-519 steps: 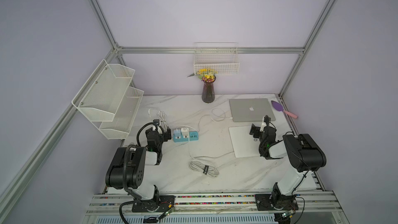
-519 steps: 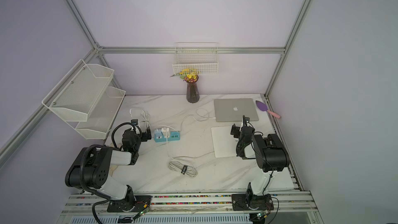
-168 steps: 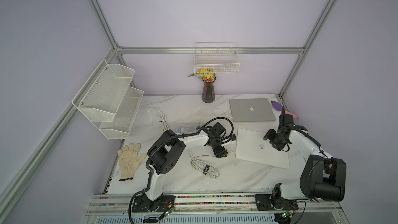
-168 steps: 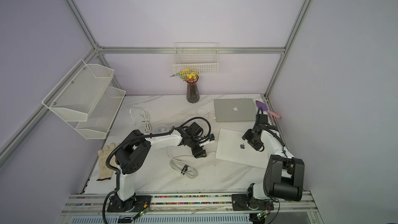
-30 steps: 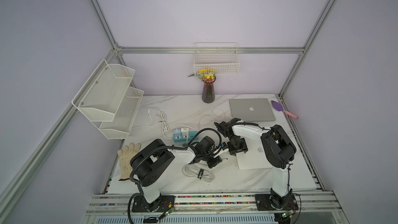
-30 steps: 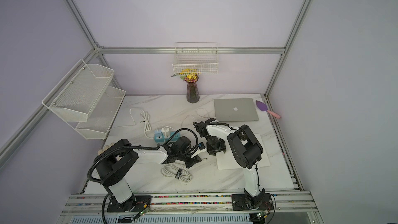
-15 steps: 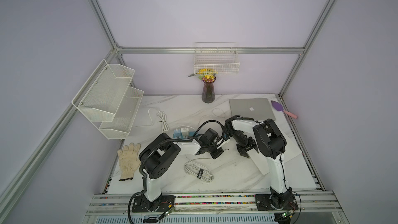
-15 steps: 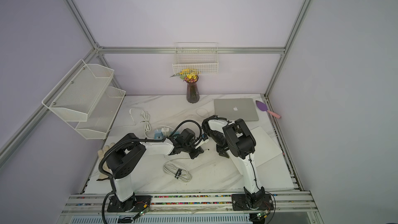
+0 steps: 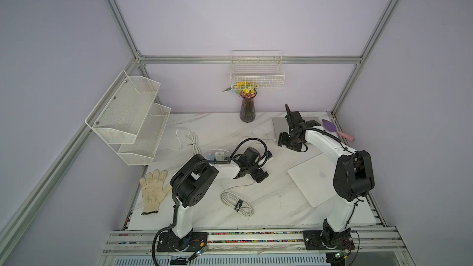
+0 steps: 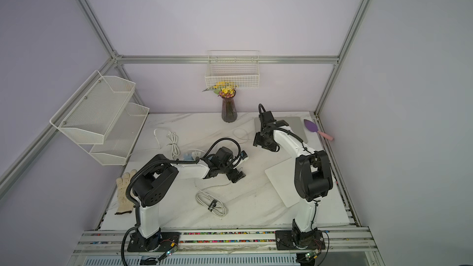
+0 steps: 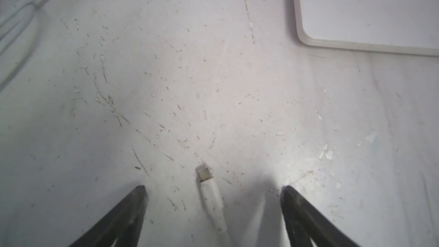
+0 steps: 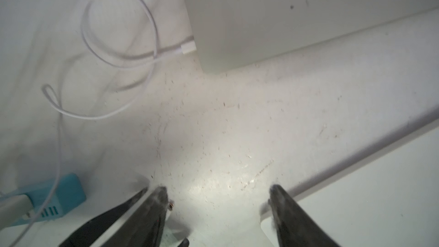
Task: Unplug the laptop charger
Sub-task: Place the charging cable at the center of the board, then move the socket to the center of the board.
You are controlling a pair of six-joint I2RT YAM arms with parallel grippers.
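The laptop charger (image 9: 219, 154) is a white brick sitting on the blue power strip (image 12: 59, 194), mostly behind my left arm. Its thin white cable (image 12: 152, 20) loops across the table, and its plug (image 12: 188, 47) sits in the side of the silver laptop (image 12: 285, 8). My left gripper (image 9: 265, 166) (image 11: 213, 192) is open low over the table. A loose white cable end with a metal connector (image 11: 206, 179) lies between its fingers, touched by neither. My right gripper (image 9: 286, 143) (image 12: 217, 192) is open and empty between the two laptops.
A white laptop (image 9: 313, 182) lies skewed at the right front. A strapped cable coil (image 9: 236, 204) lies front centre and a glove (image 9: 153, 190) front left. A vase (image 9: 247, 110), a purple scoop (image 9: 332, 127), another cable bundle (image 9: 193, 140) and wire shelves (image 9: 128, 116) line the back and left.
My left gripper has opened and let go of the white cable end, which now lies on the table. My right gripper has closed partway and moved back towards the silver laptop.
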